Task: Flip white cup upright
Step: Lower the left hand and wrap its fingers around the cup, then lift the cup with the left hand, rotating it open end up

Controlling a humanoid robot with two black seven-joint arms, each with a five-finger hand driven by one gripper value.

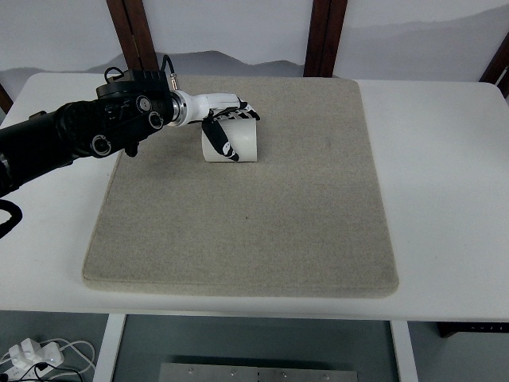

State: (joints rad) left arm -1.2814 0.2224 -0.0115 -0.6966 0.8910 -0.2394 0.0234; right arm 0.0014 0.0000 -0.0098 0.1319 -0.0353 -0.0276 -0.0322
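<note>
Worktop (445,199): a white surface is shown, bare apart from the mat; nothing is seen to obstruct the work.
Mat (246,215): a grey felt pad is laid over the middle of the worktop; a soft, level landing is offered for the cup's base.
Left arm (56,147): it is brought in from the left edge, reaching toward the mat's far half.
White cup (238,142): it is seen in the far half of the mat, apparently on its side or tilted; which end is the mouth cannot be told.
Left hand (224,127): the fingers (216,137) are wrapped around the cup, gripping it.
Step in hand: the wrist is best rolled slowly, the grip kept firm, the base set flat before release.
Surroundings: wooden posts (135,32) are seen beyond the far edge, cables (32,354) under the near left corner; neither is judged to interfere.
</note>
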